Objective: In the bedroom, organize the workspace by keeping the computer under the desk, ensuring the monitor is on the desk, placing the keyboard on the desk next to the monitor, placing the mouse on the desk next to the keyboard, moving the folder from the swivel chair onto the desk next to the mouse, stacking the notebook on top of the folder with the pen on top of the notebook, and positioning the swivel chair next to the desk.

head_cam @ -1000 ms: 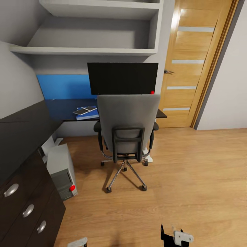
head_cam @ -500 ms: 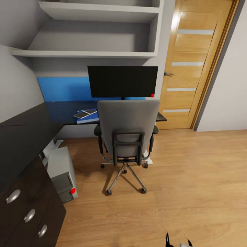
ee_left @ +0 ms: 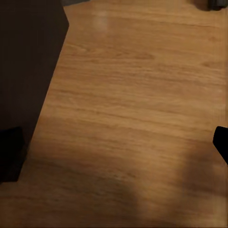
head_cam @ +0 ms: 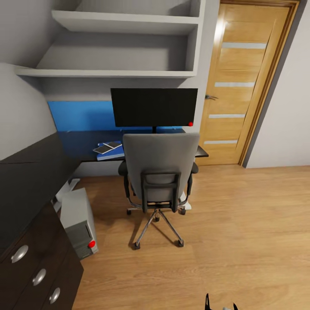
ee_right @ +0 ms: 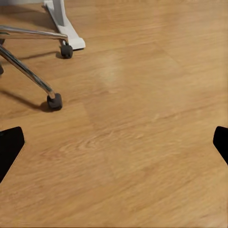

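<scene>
The swivel chair stands with its grey back toward me, pushed up against the desk. Behind it the black monitor stands on the desk. Left of the chair the blue folder lies on the desk with the grey notebook on top; the pen is too small to make out. The grey computer sits on the floor under the desk's left wing. Keyboard and mouse are hidden behind the chair back. My right gripper peeks in at the head view's bottom edge. Both grippers, left and right, hang open over bare floor.
Black drawers with silver knobs fill the near left. A wooden door stands at the back right, and grey wall shelves hang above the desk. The chair's chrome legs and casters and a white desk foot lie ahead of my right gripper.
The whole picture has slid down a little, so the camera has moved. My right gripper has sunk toward the bottom edge and the left one has left the head view. The chair has not moved.
</scene>
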